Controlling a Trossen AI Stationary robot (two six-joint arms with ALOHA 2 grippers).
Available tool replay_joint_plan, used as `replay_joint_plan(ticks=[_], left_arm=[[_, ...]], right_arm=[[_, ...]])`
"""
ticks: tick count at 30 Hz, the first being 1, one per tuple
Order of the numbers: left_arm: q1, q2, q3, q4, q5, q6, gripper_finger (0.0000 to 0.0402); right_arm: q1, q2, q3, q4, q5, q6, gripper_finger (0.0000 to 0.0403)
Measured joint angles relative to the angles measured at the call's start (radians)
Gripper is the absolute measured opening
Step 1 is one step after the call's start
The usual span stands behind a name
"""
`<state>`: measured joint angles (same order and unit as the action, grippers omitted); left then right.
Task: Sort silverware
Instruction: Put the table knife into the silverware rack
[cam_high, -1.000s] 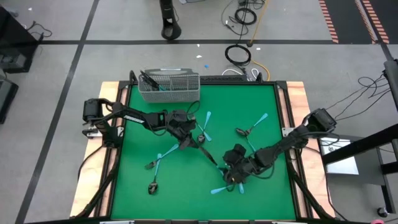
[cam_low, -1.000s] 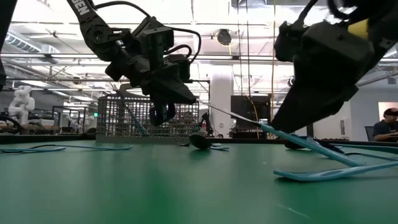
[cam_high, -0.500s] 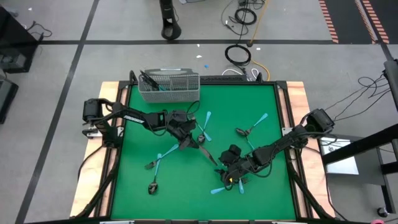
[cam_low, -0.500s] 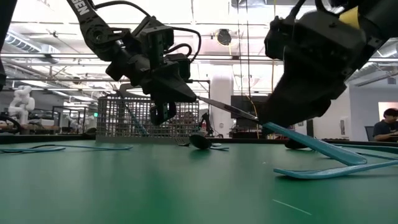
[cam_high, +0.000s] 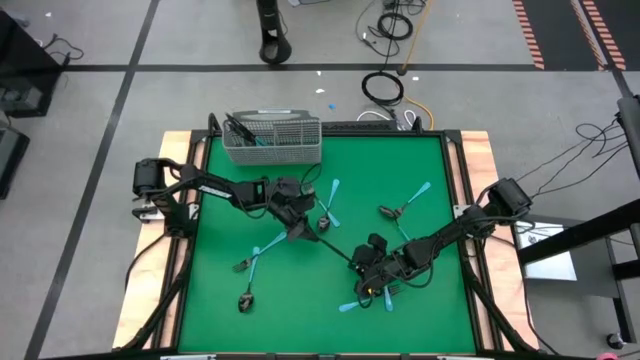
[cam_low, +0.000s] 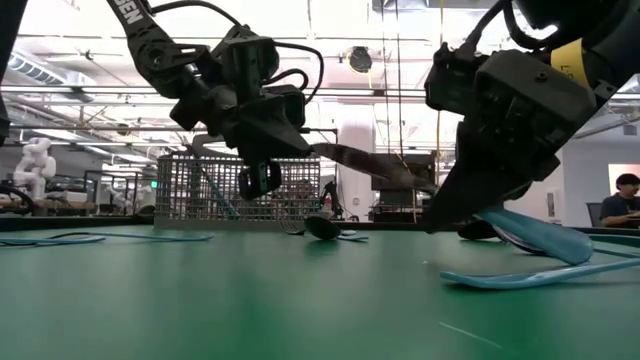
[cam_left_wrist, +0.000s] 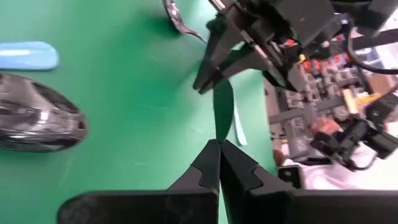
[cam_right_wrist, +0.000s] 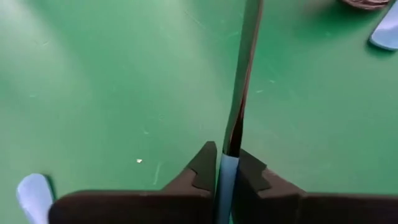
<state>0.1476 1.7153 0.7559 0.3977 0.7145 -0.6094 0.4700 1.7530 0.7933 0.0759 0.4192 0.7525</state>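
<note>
One piece of silverware (cam_high: 336, 248), with a dark metal front part and a light blue handle, spans between my two grippers above the green mat. My left gripper (cam_high: 316, 231) is shut on its metal end and my right gripper (cam_high: 356, 266) on its blue handle. In the low view it slants from the left gripper (cam_low: 312, 150) down to the right gripper (cam_low: 435, 205). Its blue handle end (cam_low: 545, 238) sticks out past the right gripper. Other blue-handled pieces (cam_high: 330, 200) (cam_high: 410, 200) lie flat on the mat. My left gripper pinches the piece's thin dark metal end (cam_left_wrist: 219, 132) between its two fingertips, coming from the table's left and slanting down, in line with its length. That end is the higher one and is clear of the mat. My right gripper pinches the light blue handle (cam_right_wrist: 227, 171) between its two fingers, close to where the dark metal (cam_right_wrist: 245, 74) begins. It comes slanting down from the table's right, roughly in line with the piece. The handle's free end points down toward the mat.
A grey wire basket (cam_high: 272, 138) holding a few utensils stands at the mat's far edge. More pieces lie at the near left (cam_high: 252, 257) (cam_high: 245, 297) and under the right gripper (cam_high: 365, 303). A dark spoon bowl (cam_left_wrist: 37, 121) lies beside the left gripper. Wooden borders frame the mat.
My right gripper has shut on the blue handle and tipped a little further down, shifting slightly toward the left gripper. The piece's handle end still slants down toward the mat. My left gripper has kept its hold and stayed in place.
</note>
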Motion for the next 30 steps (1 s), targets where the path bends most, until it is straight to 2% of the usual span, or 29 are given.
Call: replay_joint_plan(ticks=[4,11,17,20,23,26,30], left_arm=[[0.005,0.000,0.001,0.007,0.062,-0.013,0.0028],[0.079,0.000,0.003,0.017,0.197,-0.013,0.0108],[0.133,-0.004,0.002,0.007,0.275,-0.011,0.0149],[0.131,-0.062,-0.013,0.023,0.236,0.051,0.0149],[0.122,-0.148,-0.043,0.023,0.142,0.119,0.0150],[0.093,-0.232,-0.071,0.056,0.031,0.152,0.0150],[0.006,-0.318,-0.146,0.215,-0.150,0.200,0.0150]], right_arm=[[0.002,-0.026,0.000,-0.044,-0.001,-0.017,0.0003],[0.030,-0.076,0.000,-0.100,0.033,-0.030,0.0001],[0.069,-0.080,0.000,-0.110,0.161,-0.016,0.0001],[0.072,-0.085,0.000,-0.111,0.226,-0.023,0.0001],[0.061,-0.109,0.000,-0.112,0.237,-0.056,0.0000],[0.039,-0.147,-0.010,-0.097,0.230,-0.108,0.0000],[-0.003,-0.208,-0.042,0.006,0.238,-0.205,0.0000]])
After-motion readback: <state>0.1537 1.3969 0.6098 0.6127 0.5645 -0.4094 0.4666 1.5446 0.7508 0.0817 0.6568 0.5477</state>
